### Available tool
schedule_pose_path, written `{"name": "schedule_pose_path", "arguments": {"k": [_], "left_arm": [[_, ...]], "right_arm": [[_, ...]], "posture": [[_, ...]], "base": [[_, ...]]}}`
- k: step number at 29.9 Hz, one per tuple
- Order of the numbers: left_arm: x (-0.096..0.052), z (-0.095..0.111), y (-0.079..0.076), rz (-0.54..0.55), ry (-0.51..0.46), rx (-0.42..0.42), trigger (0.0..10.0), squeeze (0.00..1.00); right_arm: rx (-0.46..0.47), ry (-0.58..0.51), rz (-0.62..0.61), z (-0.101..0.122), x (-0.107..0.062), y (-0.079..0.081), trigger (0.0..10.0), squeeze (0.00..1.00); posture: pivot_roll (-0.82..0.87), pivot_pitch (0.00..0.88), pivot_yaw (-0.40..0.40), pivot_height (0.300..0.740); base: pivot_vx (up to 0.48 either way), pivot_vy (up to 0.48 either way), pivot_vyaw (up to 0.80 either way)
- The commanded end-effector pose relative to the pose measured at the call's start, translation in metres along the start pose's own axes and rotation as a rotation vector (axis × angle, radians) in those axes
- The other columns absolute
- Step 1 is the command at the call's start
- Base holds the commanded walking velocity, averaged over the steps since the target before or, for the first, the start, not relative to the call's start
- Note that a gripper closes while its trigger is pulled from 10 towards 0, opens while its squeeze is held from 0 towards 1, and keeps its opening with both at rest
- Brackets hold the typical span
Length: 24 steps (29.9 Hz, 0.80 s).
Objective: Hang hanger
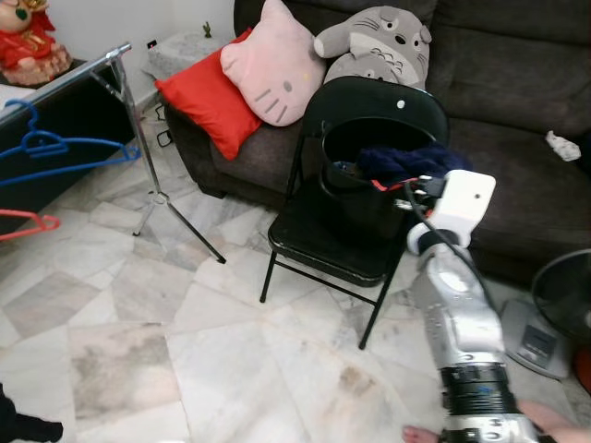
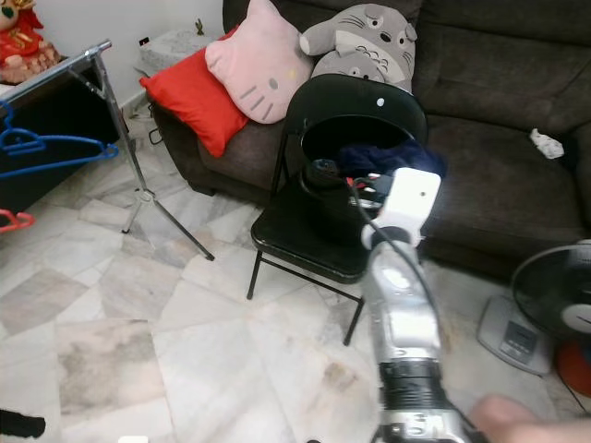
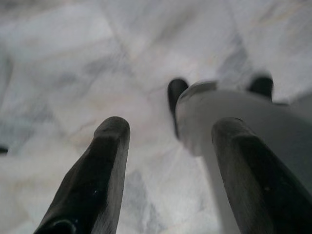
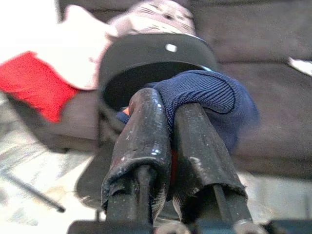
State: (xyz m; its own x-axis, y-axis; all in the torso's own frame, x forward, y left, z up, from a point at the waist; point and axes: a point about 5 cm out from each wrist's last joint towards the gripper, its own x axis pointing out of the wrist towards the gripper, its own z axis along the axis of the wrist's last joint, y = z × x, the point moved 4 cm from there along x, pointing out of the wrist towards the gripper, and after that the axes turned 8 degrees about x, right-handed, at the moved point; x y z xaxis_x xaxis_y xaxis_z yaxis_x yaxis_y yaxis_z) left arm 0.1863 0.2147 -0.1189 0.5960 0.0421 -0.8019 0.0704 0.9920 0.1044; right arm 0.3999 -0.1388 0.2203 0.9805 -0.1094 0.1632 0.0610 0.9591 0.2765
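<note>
Head views: the right gripper (image 1: 406,189) reaches over the black chair (image 1: 323,235), fingers together on a dark blue cloth (image 1: 406,161) with something red, perhaps a hanger, under it. The rack (image 1: 120,92) stands well apart on the left, bearing a blue hanger (image 1: 55,148).

Left wrist view: the left gripper (image 3: 168,141) moves empty, fingers apart, above the floor (image 3: 73,48).

Right wrist view: the fingers (image 4: 144,131) pinch the cloth. Carrying and hanging appear left.
</note>
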Motion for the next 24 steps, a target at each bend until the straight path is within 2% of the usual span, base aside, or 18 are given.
{"name": "schedule_pose_path", "arguments": {"k": [1,8,12,19,24], "left_arm": [[-0.004,-0.018,-0.001,-0.006,0.050,0.005,10.0,0.00],[-0.004,-0.017,0.002,0.000,0.050,0.007,10.0,0.00],[-0.003,-0.015,0.001,0.000,0.047,0.009,10.0,0.00],[-0.002,-0.013,0.000,0.001,0.045,0.004,10.0,0.00],[-0.003,-0.013,0.002,0.005,0.048,0.007,10.0,0.00]], "right_arm": [[-0.020,-0.052,0.036,0.013,0.002,0.007,10.0,0.00],[-0.069,-0.143,0.232,0.031,-0.003,0.047,10.0,0.00],[-0.109,-0.160,0.290,0.034,-0.004,0.061,10.0,0.00],[-0.155,-0.066,0.270,0.011,0.000,0.051,10.0,0.00],[-0.187,0.003,0.237,-0.006,0.001,0.039,10.0,0.00]], "posture": [[-0.02,0.169,0.003,0.740],[-0.03,0.173,0.005,0.740],[-0.02,0.174,0.004,0.740],[-0.01,0.173,0.003,0.740],[-0.01,0.175,0.004,0.740]], "base": [[-0.330,0.000,0.00],[-0.035,0.000,0.00],[0.000,0.000,0.00],[0.000,0.000,0.00],[0.000,0.000,0.62]]}}
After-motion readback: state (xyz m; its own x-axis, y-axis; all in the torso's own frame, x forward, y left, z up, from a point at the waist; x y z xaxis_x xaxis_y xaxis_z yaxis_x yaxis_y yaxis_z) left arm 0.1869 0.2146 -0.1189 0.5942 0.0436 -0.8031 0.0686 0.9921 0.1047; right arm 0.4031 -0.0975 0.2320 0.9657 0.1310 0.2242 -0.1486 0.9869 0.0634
